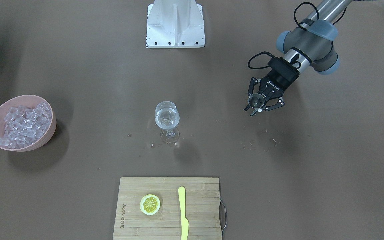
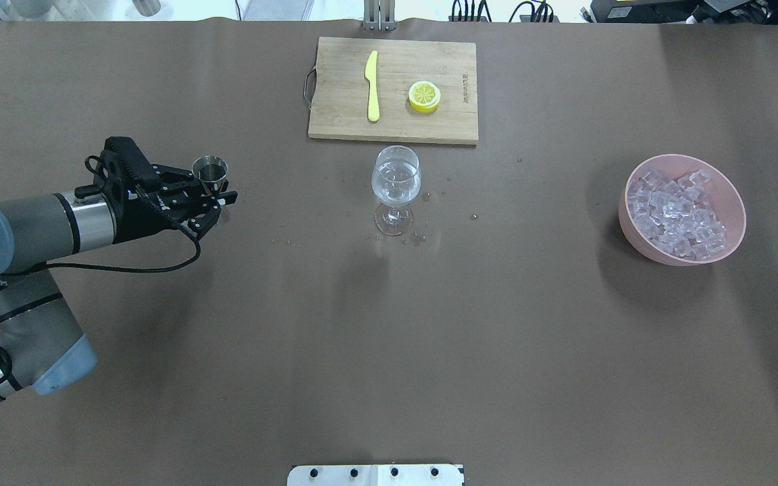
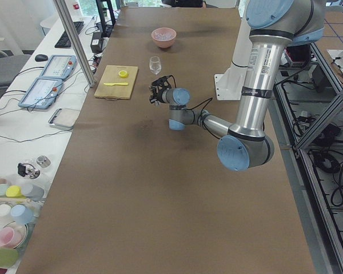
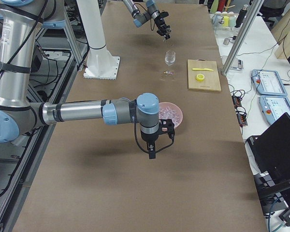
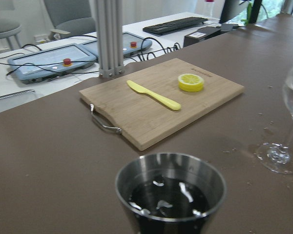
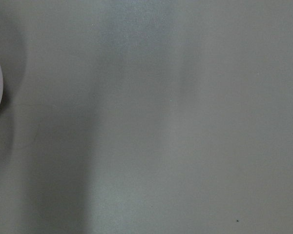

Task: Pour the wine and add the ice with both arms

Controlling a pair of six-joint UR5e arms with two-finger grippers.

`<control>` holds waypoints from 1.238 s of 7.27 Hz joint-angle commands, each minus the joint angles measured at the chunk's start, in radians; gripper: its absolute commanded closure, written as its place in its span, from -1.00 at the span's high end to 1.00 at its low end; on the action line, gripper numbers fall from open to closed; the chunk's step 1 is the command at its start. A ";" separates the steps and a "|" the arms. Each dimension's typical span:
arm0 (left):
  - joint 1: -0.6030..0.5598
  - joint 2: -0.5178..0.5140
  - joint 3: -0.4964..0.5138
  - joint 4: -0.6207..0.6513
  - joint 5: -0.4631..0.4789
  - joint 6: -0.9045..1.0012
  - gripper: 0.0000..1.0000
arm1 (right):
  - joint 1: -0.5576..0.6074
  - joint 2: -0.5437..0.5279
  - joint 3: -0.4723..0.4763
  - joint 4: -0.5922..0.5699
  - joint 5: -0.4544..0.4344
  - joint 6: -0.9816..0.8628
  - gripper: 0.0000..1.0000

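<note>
A stemmed wine glass [image 1: 167,116] stands mid-table with clear, water-like wine in its bowl; it also shows in the overhead view [image 2: 396,182]. The ice [image 1: 25,125] is heaped in a pink bowl [image 1: 22,98], seen from overhead too [image 2: 683,158]. My left gripper [image 1: 262,107] is shut on a small steel cup [image 1: 255,101] and holds it upright, well to the side of the glass. The left wrist view shows the cup [image 5: 171,195] with a little liquid inside. My right gripper [image 4: 152,153] hangs fingers-down beside the bowl; I cannot tell if it is open.
A wooden cutting board [image 1: 168,226] lies beyond the glass with a yellow lemon slice [image 1: 150,204] and a yellow knife [image 1: 182,213]. Water drops [image 1: 152,145] dot the table around the glass foot. The white base [image 1: 175,30] stands at the robot's edge.
</note>
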 commanded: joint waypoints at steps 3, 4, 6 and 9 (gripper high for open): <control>-0.027 -0.221 -0.001 0.293 -0.269 0.160 -1.00 | 0.000 -0.003 -0.002 0.000 -0.002 0.000 1.00; -0.029 -0.258 -0.001 0.356 -0.282 0.189 -1.00 | 0.000 -0.005 -0.002 0.000 -0.002 0.000 1.00; -0.027 -0.327 -0.001 0.447 -0.282 0.190 -1.00 | 0.002 -0.008 -0.002 0.000 -0.002 0.000 1.00; -0.026 -0.390 -0.001 0.566 -0.276 0.188 -1.00 | 0.005 -0.008 -0.002 -0.001 -0.002 0.000 1.00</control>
